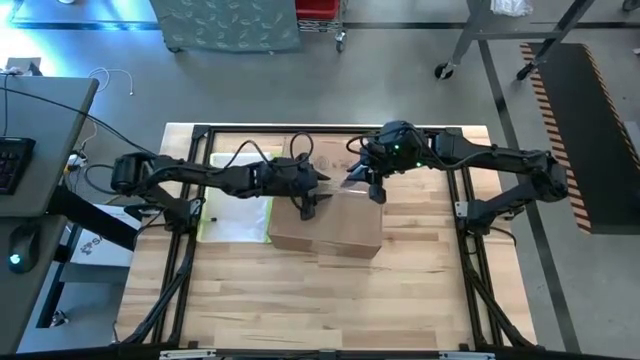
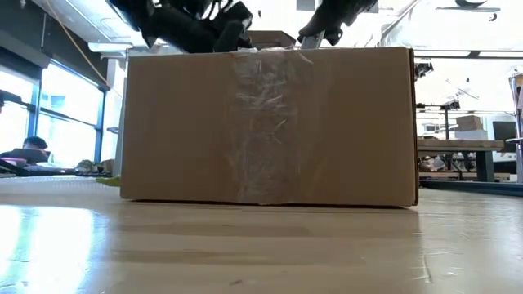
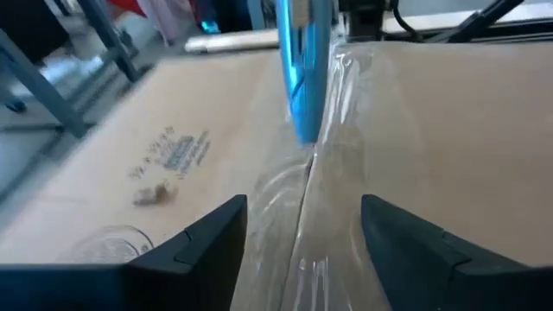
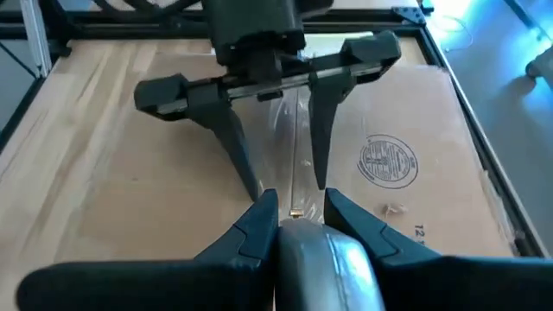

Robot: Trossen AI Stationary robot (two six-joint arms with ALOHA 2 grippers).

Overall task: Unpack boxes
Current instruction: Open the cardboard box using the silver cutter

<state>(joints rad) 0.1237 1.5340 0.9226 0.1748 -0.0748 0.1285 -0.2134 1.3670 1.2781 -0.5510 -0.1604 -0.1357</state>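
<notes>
We are straddling the taped seam of the box [image 1: 327,225] at mid-table with our spread left gripper [image 4: 281,186]; our right gripper [image 4: 294,216], opposite, is clamping a metal tool [image 4: 324,259] along that seam

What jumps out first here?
A big brown cardboard box mid-table, flaps shut under a clear tape strip. Both grippers meet over that seam: left gripper open astride it, right gripper clamping a silvery tool.
</notes>
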